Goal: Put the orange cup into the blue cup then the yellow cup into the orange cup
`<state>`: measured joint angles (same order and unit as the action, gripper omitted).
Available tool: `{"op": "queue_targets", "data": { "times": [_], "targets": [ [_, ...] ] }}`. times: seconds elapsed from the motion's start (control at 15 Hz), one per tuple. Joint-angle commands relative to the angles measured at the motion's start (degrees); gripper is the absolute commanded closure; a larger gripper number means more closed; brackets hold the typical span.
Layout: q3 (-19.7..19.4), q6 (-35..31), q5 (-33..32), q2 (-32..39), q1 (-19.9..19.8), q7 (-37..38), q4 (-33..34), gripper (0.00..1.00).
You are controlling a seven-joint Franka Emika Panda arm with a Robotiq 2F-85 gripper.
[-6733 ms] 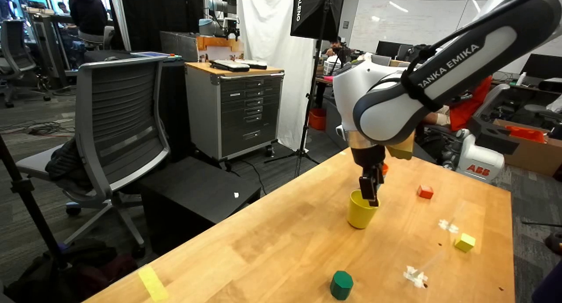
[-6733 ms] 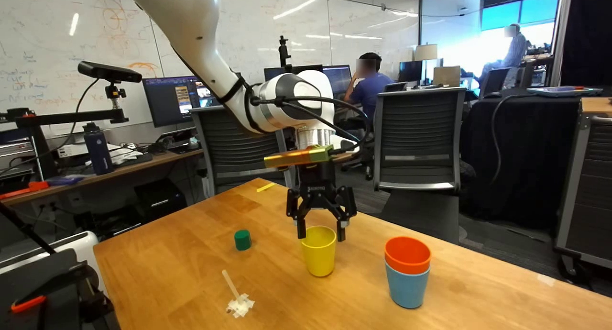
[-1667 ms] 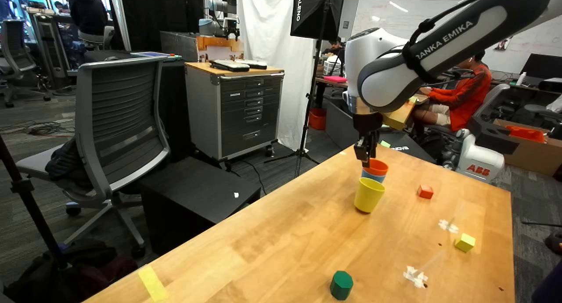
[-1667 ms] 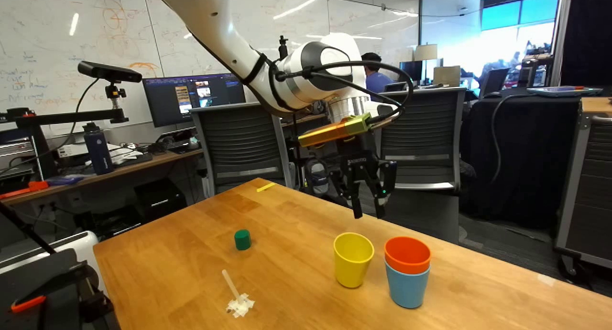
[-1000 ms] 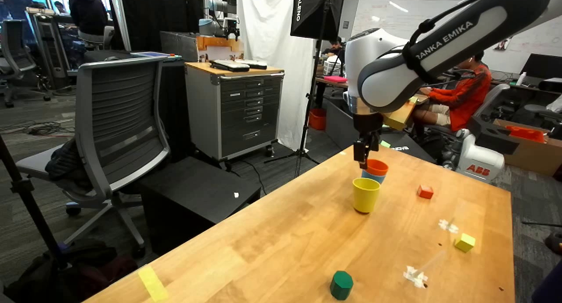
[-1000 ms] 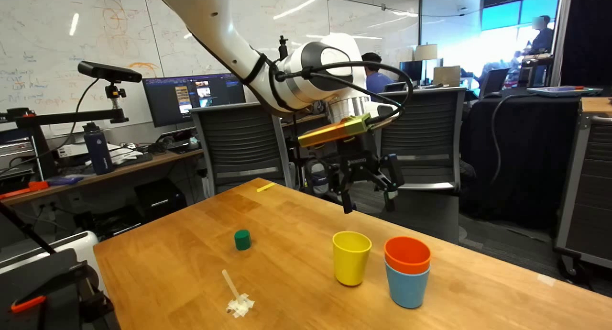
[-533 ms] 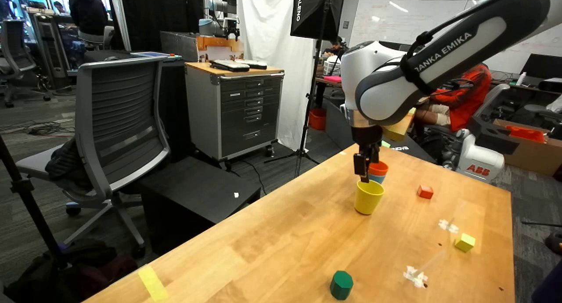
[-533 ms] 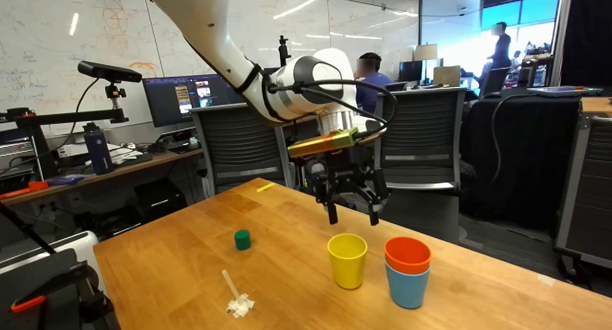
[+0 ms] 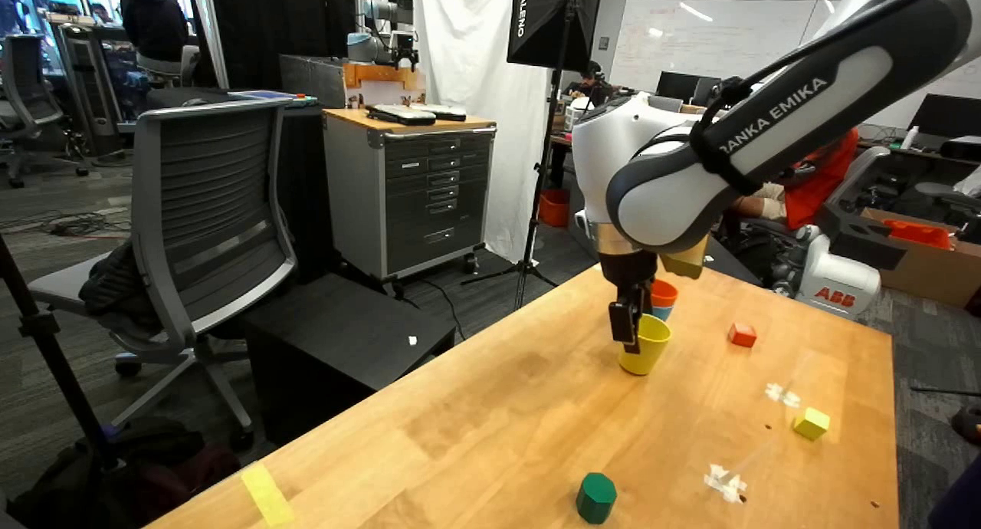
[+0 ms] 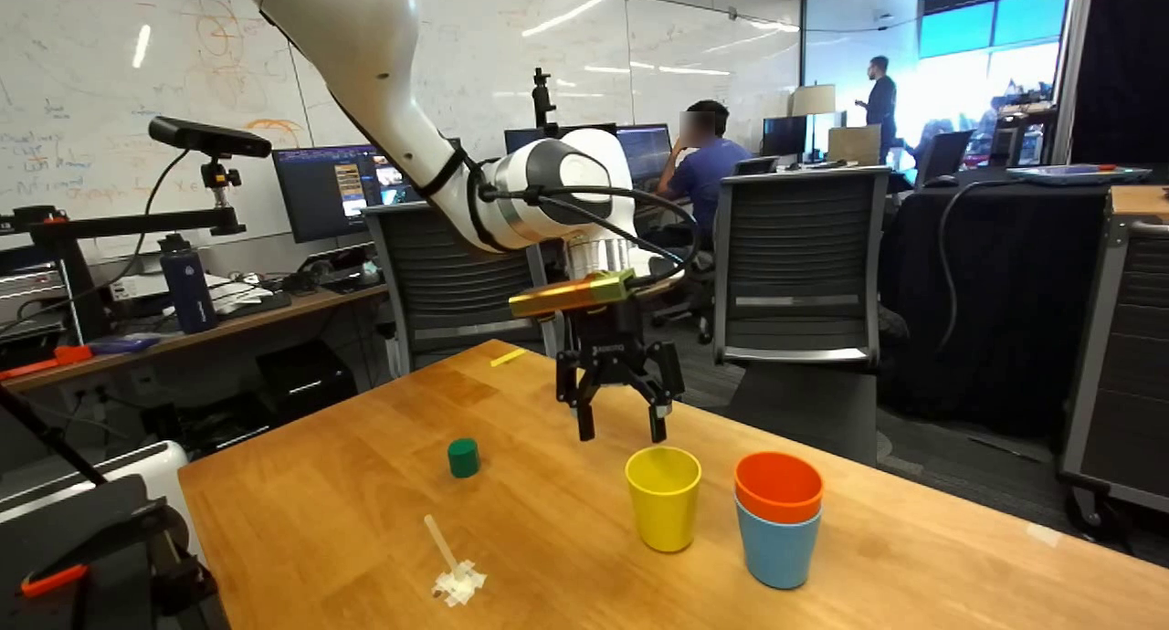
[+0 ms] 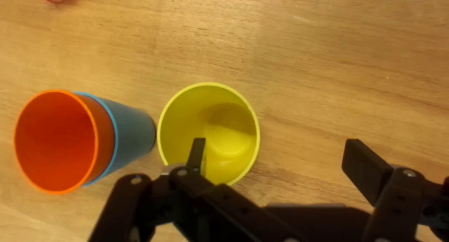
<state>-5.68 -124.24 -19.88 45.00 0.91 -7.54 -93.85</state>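
The orange cup sits nested in the blue cup, both upright. They also show in the wrist view as orange cup and blue cup, and partly behind the arm in an exterior view. The yellow cup stands upright and empty close beside this stack; it also shows in an exterior view. My gripper is open and empty, its fingertips around rim height or above, offset from the yellow cup away from the stack. In the wrist view one finger overlaps the yellow cup's opening; I cannot tell if it touches.
A green cylinder, a small red block and a small yellow block lie on the wooden table. A thin stick is taped to the table. The table's edge runs behind the cups.
Since the oldest frames, the yellow cup has shifted towards the stack. It looked tilted 1.7 s ago and stands upright now. In the last 1.7 s the gripper has opened wider, come lower and moved away from the stack.
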Motion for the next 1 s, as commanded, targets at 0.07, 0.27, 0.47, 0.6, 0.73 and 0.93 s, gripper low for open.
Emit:
{"op": "queue_targets", "data": {
  "times": [0.07,0.27,0.47,0.6,0.73,0.93],
  "targets": [
    [-0.2,0.0,-1.0,-0.6,0.0,0.2,-1.4,0.00],
    [-0.4,-0.3,-1.0,0.1,-0.4,0.1,-1.5,0.00],
    [-0.7,-0.5,-1.1,1.2,-0.6,0.0,-1.2,0.00],
    [-0.9,-0.6,-1.2,2.1,-0.7,0.1,-0.9,0.00],
    [-1.1,-0.7,-1.3,3.0,-0.9,0.1,-0.6,0.00],
    [-1.2,-2.1,-1.4,3.9,-1.2,-0.5,-0.6,0.26]
  ]
}}
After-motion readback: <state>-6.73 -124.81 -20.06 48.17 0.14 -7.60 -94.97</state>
